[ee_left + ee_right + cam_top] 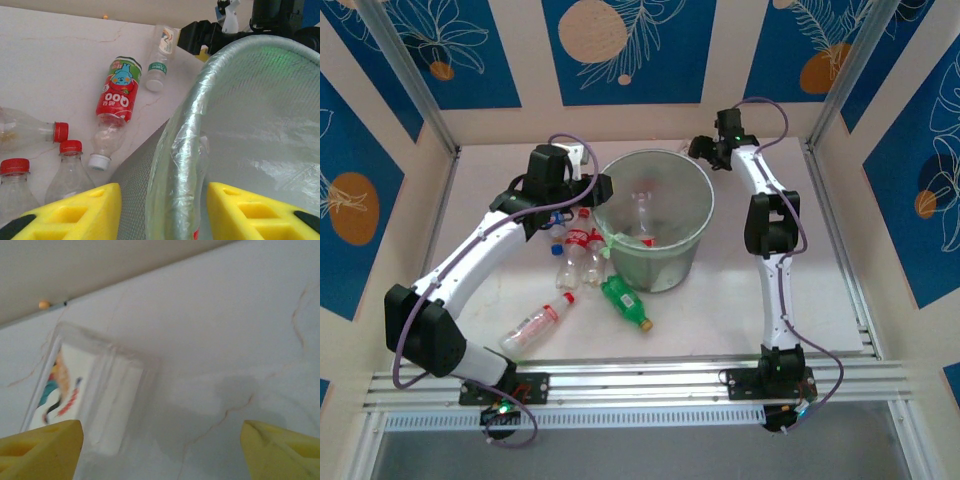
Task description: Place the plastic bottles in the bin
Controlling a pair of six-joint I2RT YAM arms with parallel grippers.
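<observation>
The bin [692, 232], a pale-green translucent bucket, stands mid-table with one clear bottle [642, 212] upright inside. My left gripper [595, 190] [162, 187] straddles its left rim [175, 145], one yellow finger [85, 210] outside and the other finger [250, 210] inside, part open around it. Red-capped bottles [582, 250] lie left of the bin, with a green bottle [625, 302] and another clear bottle [535, 325] nearer the front. My right gripper [705, 150] [162, 427] hangs open low over the far table. A clear labelled bottle [95, 395] [162, 55] lies by its left finger, outside the jaws.
A red-labelled bottle [117, 100] with a white cap lies on the white table [790, 280] beside the bin. Walls close the table at the back and sides, and an aluminium rail [650, 380] runs along the front edge.
</observation>
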